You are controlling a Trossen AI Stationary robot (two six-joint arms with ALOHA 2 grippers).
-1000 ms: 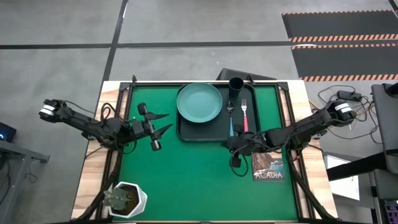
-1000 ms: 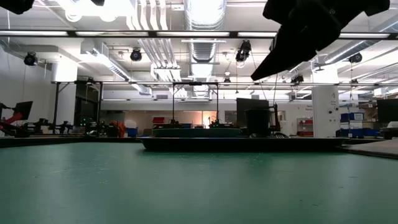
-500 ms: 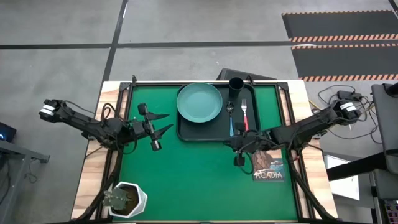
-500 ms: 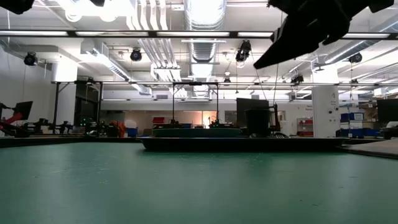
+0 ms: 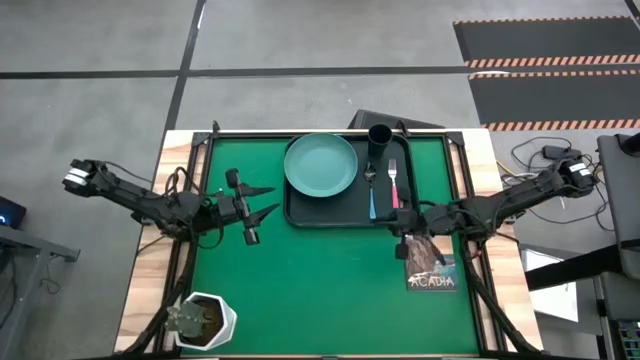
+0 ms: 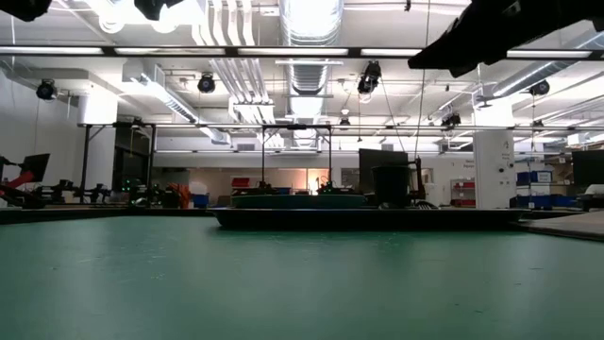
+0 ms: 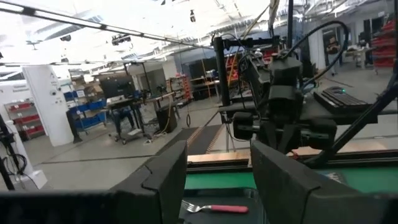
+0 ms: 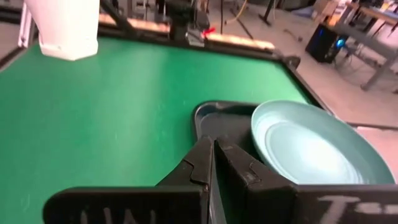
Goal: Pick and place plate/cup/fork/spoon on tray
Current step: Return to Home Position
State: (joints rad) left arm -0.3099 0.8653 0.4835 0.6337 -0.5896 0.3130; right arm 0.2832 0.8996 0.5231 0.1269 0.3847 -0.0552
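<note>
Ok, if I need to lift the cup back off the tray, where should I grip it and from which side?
Grip the cup across its rim and upper wall, coming straight down from above. It stands upright at the tray's far edge, with the plate close on one side and the fork and spoon just in front, so a level approach looks crowded.

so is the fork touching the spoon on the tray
Apart. The high view shows the fork and the spoon lying side by side on the tray, with a strip of bare tray between them.
</note>
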